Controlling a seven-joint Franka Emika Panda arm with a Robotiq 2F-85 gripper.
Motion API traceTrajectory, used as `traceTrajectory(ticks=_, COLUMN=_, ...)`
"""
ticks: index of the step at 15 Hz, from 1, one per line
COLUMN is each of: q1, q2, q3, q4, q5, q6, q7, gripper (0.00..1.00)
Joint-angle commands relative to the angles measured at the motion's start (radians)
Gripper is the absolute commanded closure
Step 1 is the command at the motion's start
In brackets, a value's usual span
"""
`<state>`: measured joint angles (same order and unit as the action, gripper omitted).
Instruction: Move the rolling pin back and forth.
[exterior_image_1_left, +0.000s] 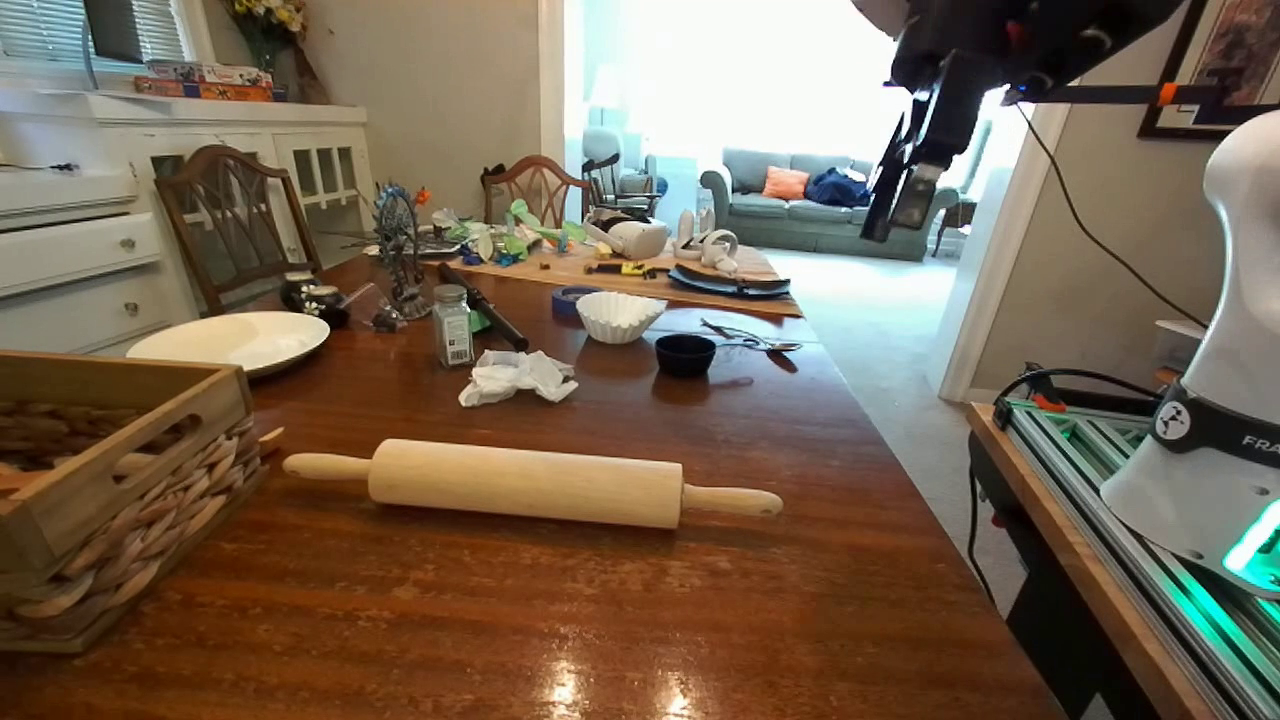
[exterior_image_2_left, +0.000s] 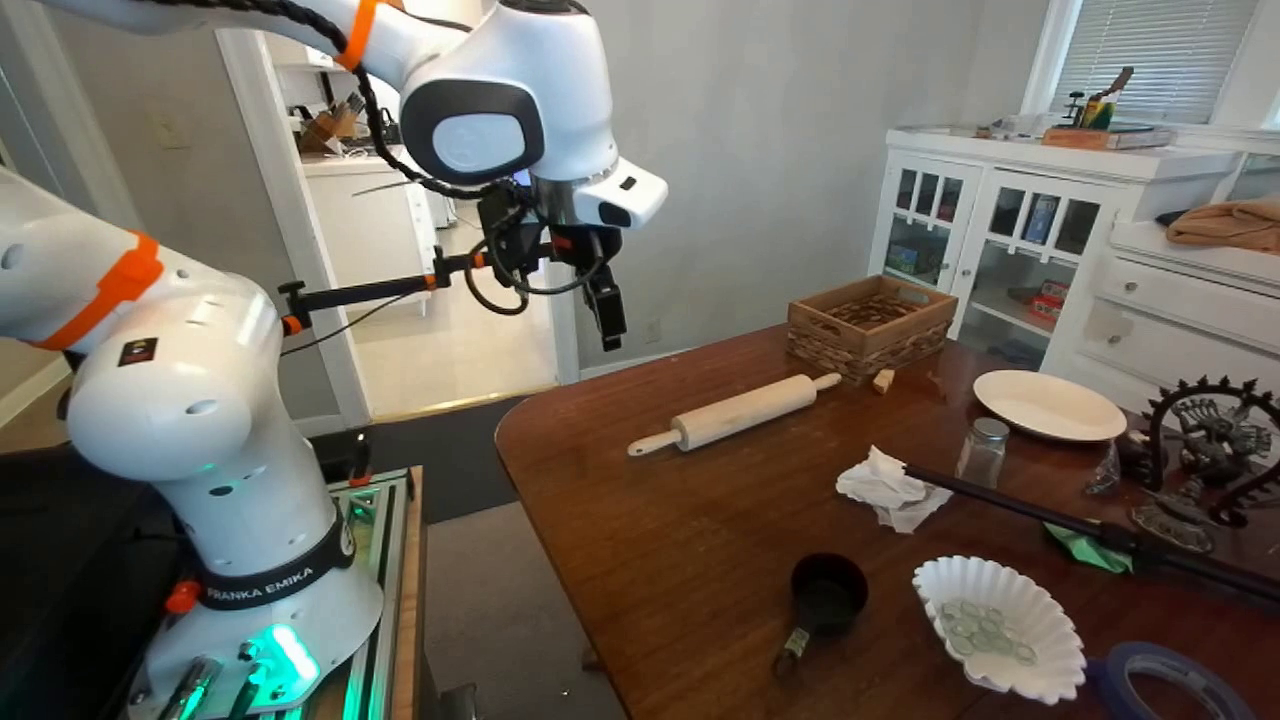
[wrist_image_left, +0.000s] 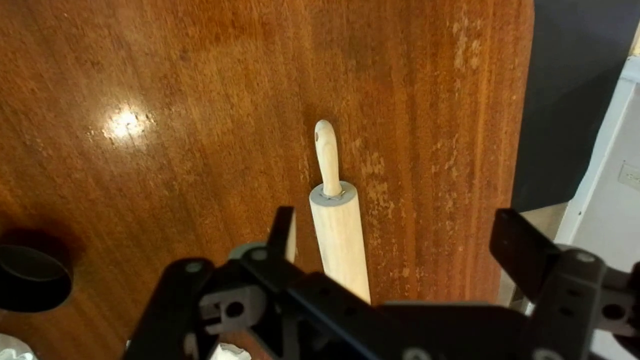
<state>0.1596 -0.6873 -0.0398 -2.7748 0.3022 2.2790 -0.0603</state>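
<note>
Gripper (wrist_image_left: 395, 231) hung foremost in wrist view, fingers (wrist_image_left: 522, 252) spread wide apart, rolling pin (exterior_image_1_left: 525, 484) lay on wooden table (exterior_image_1_left: 560, 610), one handle (exterior_image_1_left: 325, 466) near woven basket (exterior_image_1_left: 170, 510).

The black band (exterior_image_2_left: 285, 573) around the robot arm's base (exterior_image_2_left: 215, 638) reads "FRANKA EMIKA"; the barcoded label (exterior_image_1_left: 457, 346) on the glass jar (exterior_image_1_left: 452, 322) is too small to read.

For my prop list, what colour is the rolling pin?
The rolling pin is pale tan, clearest in an exterior view.
</note>
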Motion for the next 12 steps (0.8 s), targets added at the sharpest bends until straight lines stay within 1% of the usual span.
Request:
traceTrajectory(ticks=1, q1=0.027, q2=0.179, q3=-0.002, q4=0.015, q5=0.053, q6=0.147, q7=-0.039, gripper=0.0)
traceTrajectory(ticks=2, q1=0.038, q2=0.22, q3=0.0, q4=0.017, q5=0.071, q6=0.188, q7=-0.036, gripper=0.0)
traceTrajectory(ticks=4, q1=0.074, q2=0.297, q3=-0.01, q4=0.022, q5=0.114, q6=0.278, q7=-0.081, gripper=0.0)
traceTrajectory(ticks=6, q1=0.113, q2=0.37, q3=-0.021, q4=0.038, q5=0.16, q6=0.318, q7=-0.148, gripper=0.0)
traceTrajectory(ticks=9, q1=0.146, q2=0.474, q3=-0.02, q4=0.078, q5=0.218, q6=0.337, q7=-0.247, gripper=0.0)
traceTrajectory(ticks=12, q1=0.137, q2=0.574, q3=0.021, q4=0.115, q5=0.202, q6=0.35, q7=-0.3, gripper=0.0)
